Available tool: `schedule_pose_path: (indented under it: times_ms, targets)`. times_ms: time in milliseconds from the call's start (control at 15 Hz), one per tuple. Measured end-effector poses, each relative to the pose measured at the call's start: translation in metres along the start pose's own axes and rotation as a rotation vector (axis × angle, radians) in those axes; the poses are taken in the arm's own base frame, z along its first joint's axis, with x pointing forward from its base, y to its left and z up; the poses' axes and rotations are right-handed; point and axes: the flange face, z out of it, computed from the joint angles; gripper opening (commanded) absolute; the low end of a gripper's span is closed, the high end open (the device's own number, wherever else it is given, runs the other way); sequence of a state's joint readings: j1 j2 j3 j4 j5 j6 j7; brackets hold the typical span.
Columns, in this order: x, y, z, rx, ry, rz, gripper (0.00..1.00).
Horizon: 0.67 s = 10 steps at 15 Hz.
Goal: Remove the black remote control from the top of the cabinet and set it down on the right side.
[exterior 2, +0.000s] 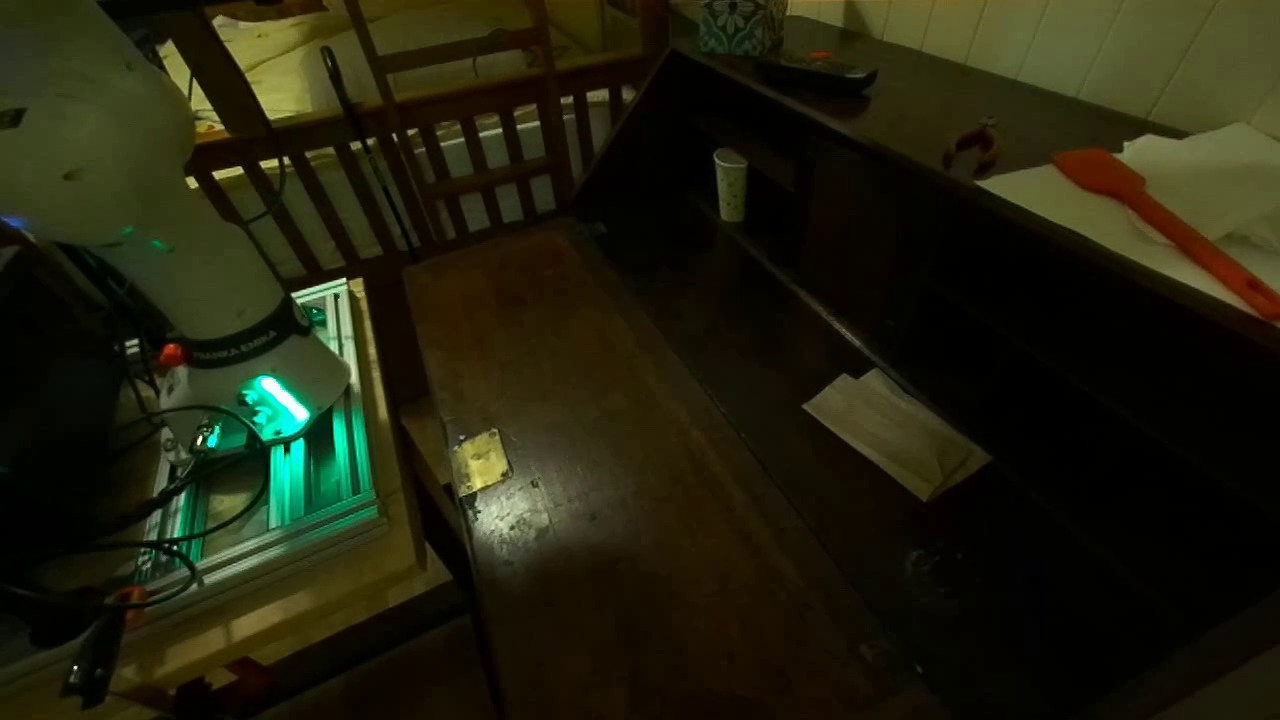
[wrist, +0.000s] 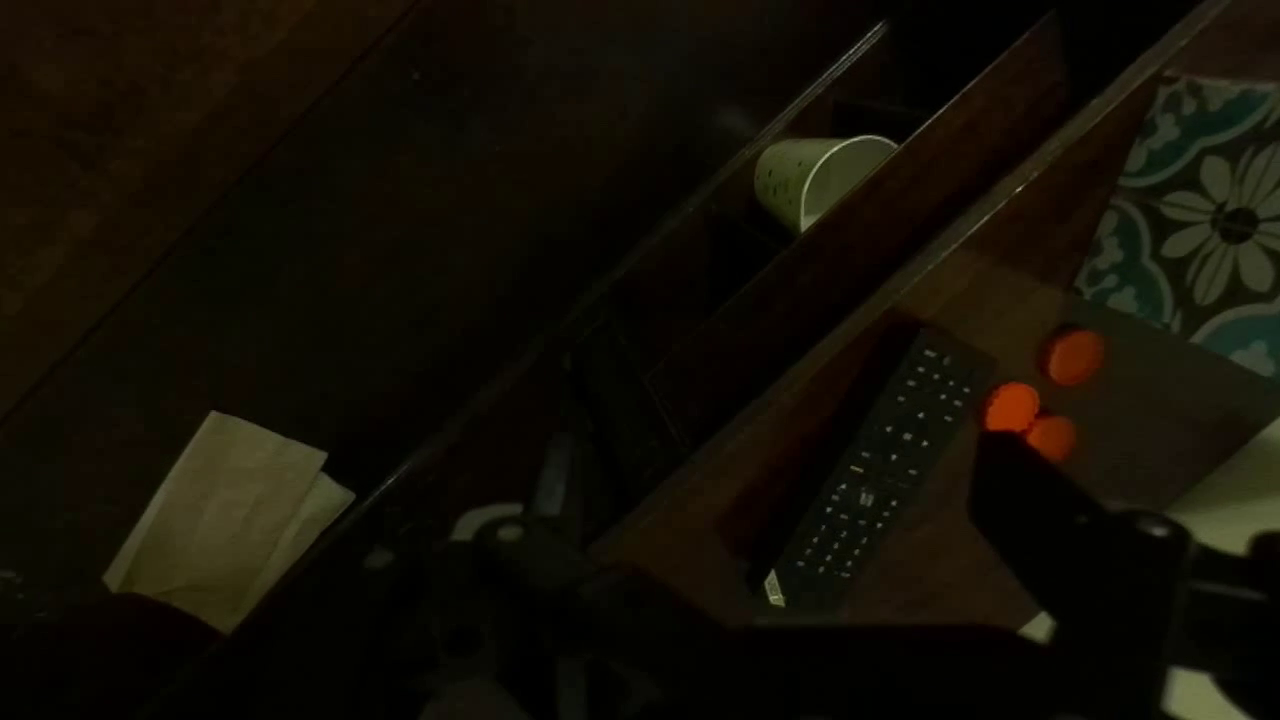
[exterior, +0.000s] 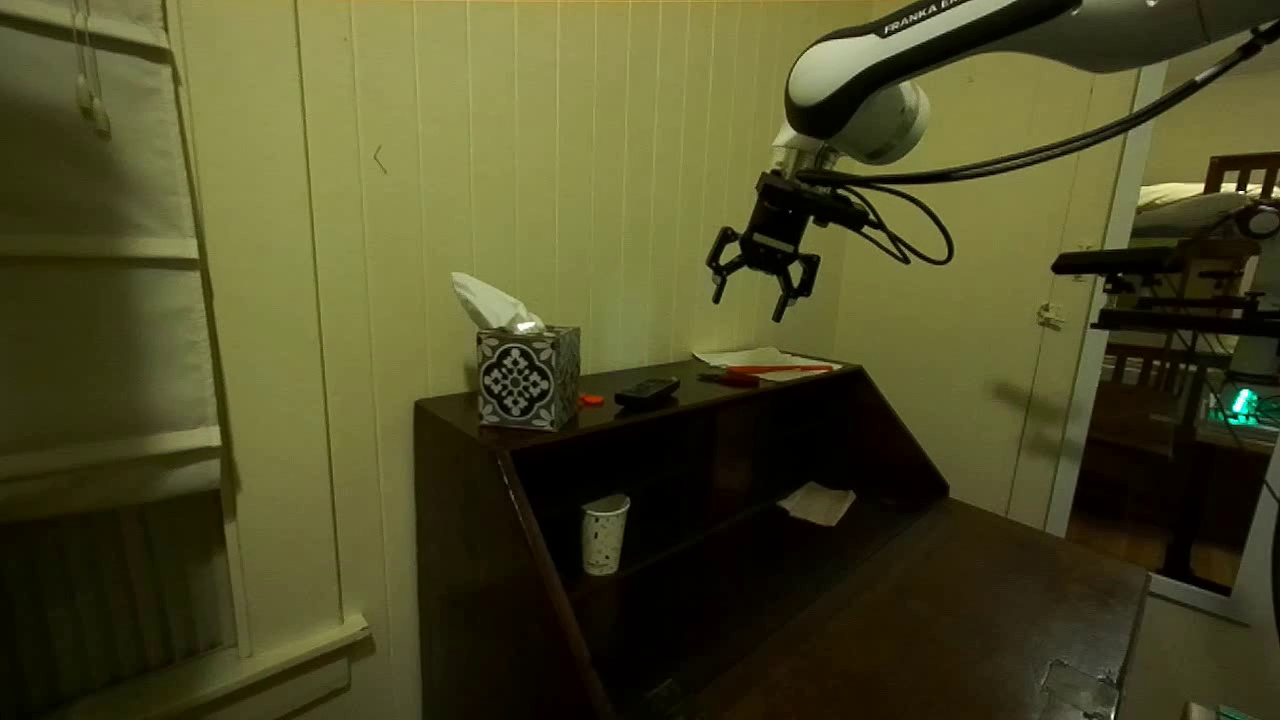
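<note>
A black gripper [exterior: 748, 300], jaws wide apart with nothing between them, hangs above a dark cabinet [exterior: 475, 540]. The black remote control [exterior: 648, 393] lies on the cabinet's top, between seven and eight o'clock from the gripper in an exterior view. In the wrist view its upper end points to one o'clock, near the top's front edge; a sideways knock could tip it over into the open front. Low, black and dimly lit, it may be gripped too high, or the jaws may strike the top.

Around it, in the wrist view: orange discs [wrist: 1012, 407] just beside, at two o'clock, where a jaw could catch them; a patterned tissue box [wrist: 1210, 225] beyond, between one and two; a speckled cup [wrist: 815, 180] at twelve, inside the cabinet. At three o'clock from the remote, in an exterior view, lies a red-handled tool [exterior: 738, 380]; both exterior views show a red spatula [exterior 2: 1160, 215] on white paper [exterior 2: 1220, 190]. Setting the remote there could leave it tilted.
</note>
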<state>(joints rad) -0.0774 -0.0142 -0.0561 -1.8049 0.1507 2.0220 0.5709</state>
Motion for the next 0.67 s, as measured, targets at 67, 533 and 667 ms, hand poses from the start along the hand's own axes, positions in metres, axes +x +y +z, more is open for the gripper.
schedule_pose_path:
  times_ms: [67,533,667]
  targets:
    - [-0.001,0.000,-0.001,0.002,0.002,-0.001,1.00]
    - [0.008,0.008,0.019,-0.143,0.042,0.054,1.00]
    - [0.022,0.004,0.042,-0.223,0.064,0.091,1.00]
